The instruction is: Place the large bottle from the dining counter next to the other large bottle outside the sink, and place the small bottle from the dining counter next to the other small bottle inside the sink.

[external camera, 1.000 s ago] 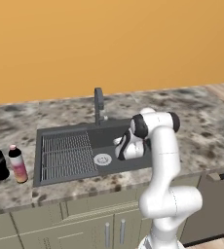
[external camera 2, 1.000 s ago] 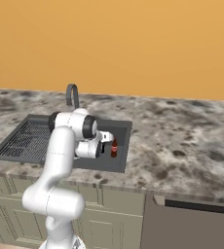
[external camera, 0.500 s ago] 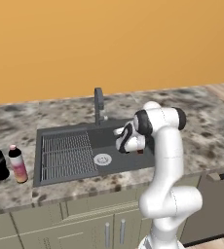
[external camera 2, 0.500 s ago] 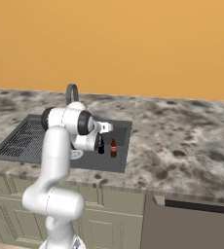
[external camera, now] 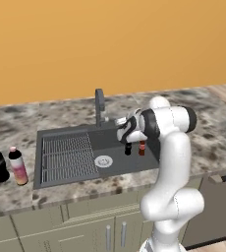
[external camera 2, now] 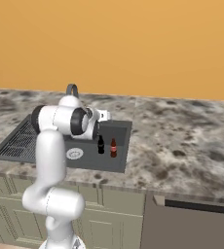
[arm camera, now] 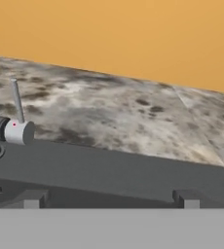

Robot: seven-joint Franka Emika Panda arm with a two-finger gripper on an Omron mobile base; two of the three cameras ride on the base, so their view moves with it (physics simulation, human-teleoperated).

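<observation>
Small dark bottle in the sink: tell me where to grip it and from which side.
Grip the small dark bottle around its body below the neck, coming in level from the front. It stands upright close beside the red bottle in the sink, so jaws should probably close across the free sides. The gripper hangs open above.

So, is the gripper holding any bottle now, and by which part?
Nothing is held. The gripper is open, with nothing between its fingertips. The small dark bottle and the red bottle stand free in the sink.
</observation>
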